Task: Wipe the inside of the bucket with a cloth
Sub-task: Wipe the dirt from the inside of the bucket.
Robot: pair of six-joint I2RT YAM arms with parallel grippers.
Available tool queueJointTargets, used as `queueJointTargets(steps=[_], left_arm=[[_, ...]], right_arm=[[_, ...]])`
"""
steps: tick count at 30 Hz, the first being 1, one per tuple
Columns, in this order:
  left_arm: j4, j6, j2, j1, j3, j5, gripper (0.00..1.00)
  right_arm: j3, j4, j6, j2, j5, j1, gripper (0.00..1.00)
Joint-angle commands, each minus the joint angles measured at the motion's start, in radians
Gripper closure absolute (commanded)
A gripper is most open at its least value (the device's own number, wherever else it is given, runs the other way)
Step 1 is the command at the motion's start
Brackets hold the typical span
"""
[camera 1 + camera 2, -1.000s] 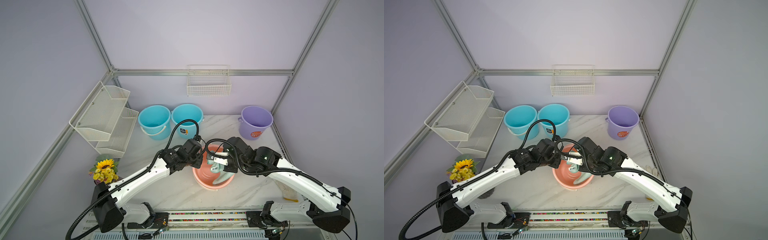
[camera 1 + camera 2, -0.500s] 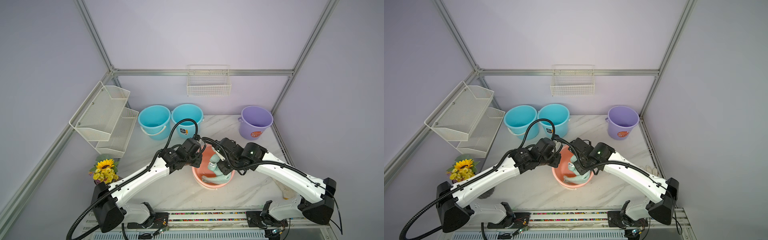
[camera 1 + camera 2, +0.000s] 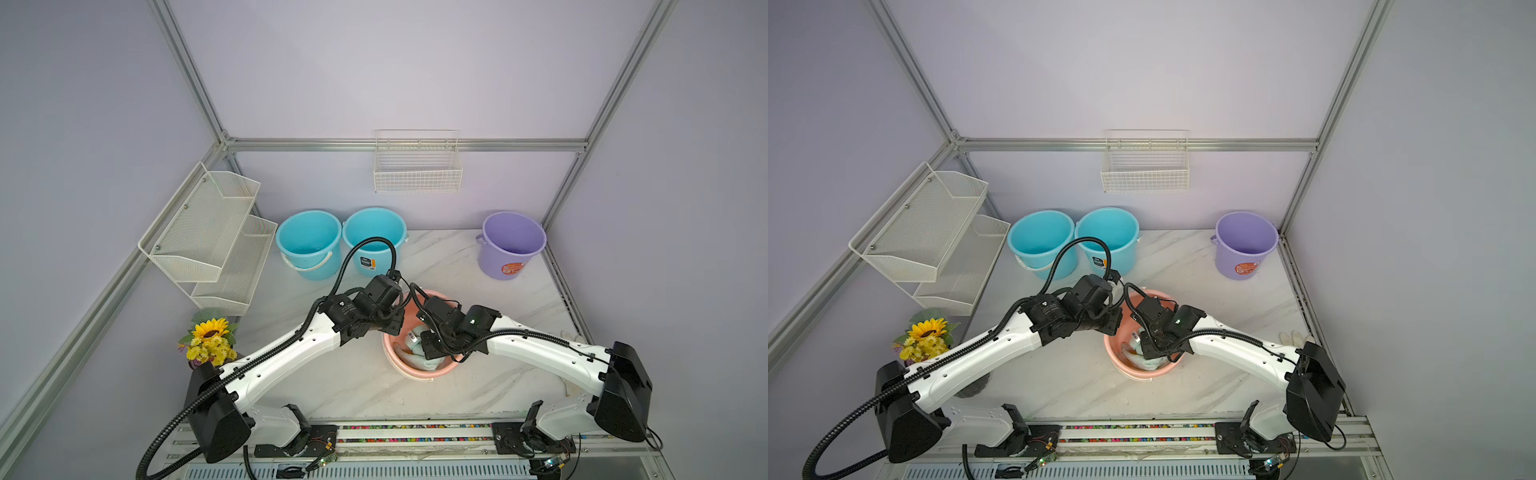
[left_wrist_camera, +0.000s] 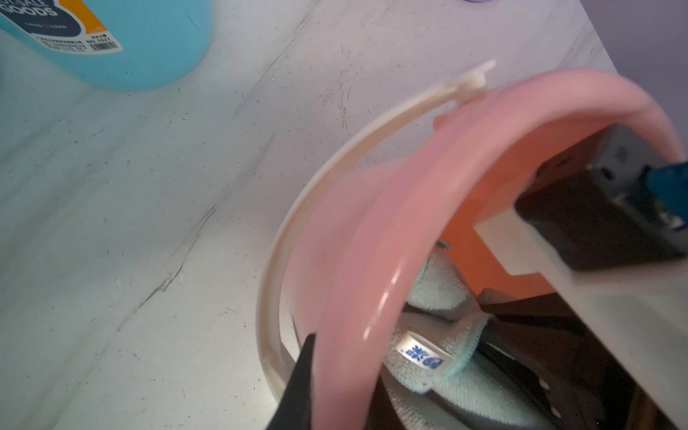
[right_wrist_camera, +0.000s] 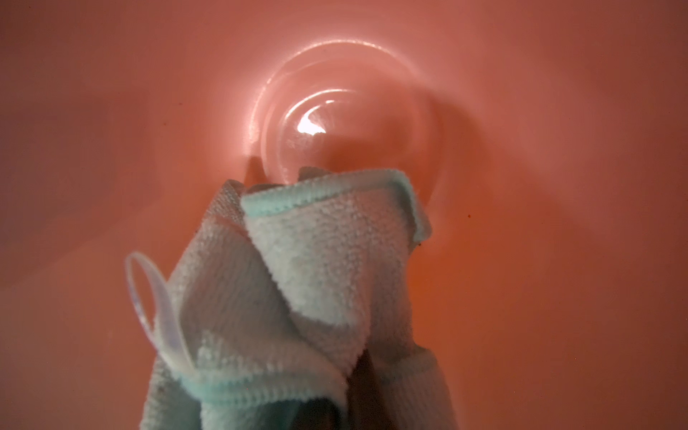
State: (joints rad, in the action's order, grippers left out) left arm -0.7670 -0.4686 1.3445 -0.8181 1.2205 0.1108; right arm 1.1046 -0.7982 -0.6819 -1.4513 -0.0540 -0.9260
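Our left gripper (image 3: 392,328) pinching the bucket (image 3: 419,375) rim, right gripper (image 3: 430,351) clenching the cloth (image 5: 316,279) (bunched), we could tip it by pressing too hard.

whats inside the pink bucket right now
The mint cloth, bunched up, and the right gripper holding it inside the pink bucket. Part of its floor shows bare; the jaws are hidden by cloth.

The pink bucket (image 5: 521,111) is smooth, glossy plastic, with bright highlights on its floor. The cloth (image 5: 327,260) is soft mint terry with a nubby pile and a stitched hem; its tag (image 4: 422,353) is satiny white. The desk (image 4: 149,186) looks like polished white marble, finely scratched. The wire basket (image 3: 417,174) is white-coated metal.
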Motion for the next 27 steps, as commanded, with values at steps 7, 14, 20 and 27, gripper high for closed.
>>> queueJointTargets(steps=[7,14,20,27], left_arm=[[0.082,-0.022,-0.008,0.007,0.047,-0.065,1.0],[0.084,-0.029,-0.01,0.007,0.037,-0.063,1.0],[0.084,-0.027,-0.013,0.007,0.028,-0.05,1.0],[0.075,-0.024,-0.01,0.009,0.03,-0.042,1.0]], right_arm=[[-0.122,0.327,-0.096,-0.167,0.001,0.0,1.0],[-0.163,0.353,-0.119,-0.187,-0.023,0.001,1.0],[-0.086,0.197,-0.092,-0.068,-0.034,0.003,1.0],[0.046,-0.005,-0.058,0.053,0.014,0.002,1.0]])
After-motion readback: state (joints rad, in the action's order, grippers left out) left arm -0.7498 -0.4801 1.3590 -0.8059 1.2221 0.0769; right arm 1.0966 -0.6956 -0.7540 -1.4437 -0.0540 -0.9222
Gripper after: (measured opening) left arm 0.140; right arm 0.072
